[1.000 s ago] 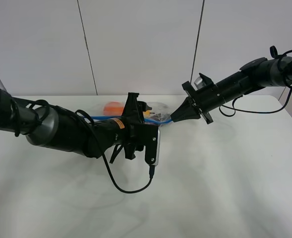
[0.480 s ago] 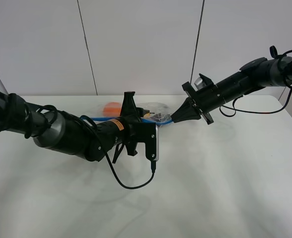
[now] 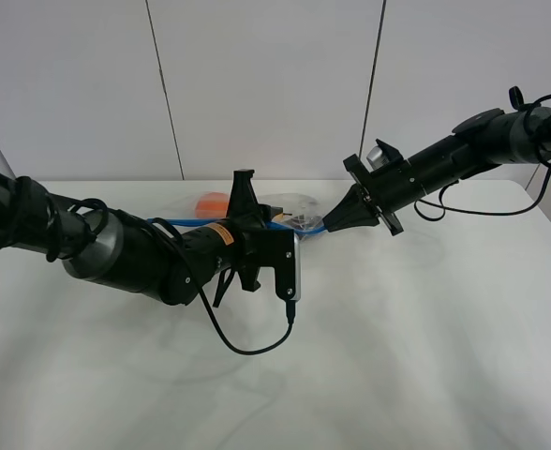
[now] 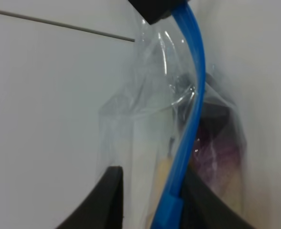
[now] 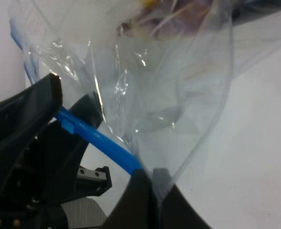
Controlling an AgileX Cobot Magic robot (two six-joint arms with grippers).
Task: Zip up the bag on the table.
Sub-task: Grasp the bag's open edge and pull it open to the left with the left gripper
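Note:
The bag [image 3: 292, 208] is clear crinkly plastic and is held between my two grippers at the back middle of the white table [image 3: 425, 328]. An orange [image 3: 210, 201] shows through it, and purple and yellow shapes show in the left wrist view. Its blue seal strip [image 4: 190, 109] runs in a slack curve from one gripper to the other. My left gripper [image 3: 253, 217] is closed down around the strip, with one finger [image 4: 198, 202] against it. My right gripper [image 3: 328, 226] is shut on the strip's end [image 5: 126, 160], and its fingers [image 5: 143, 202] pinch the corner of the bag.
The left arm's cable [image 3: 247, 349] loops down onto the table in front of the bag. A grey panelled wall [image 3: 266, 84] stands right behind the table's back edge. The right arm [image 3: 444, 159] reaches in from the back right.
My left gripper has shifted slightly left and up along the blue strip, and the arm behind it has risen a little. The right gripper has held still on the strip's end.

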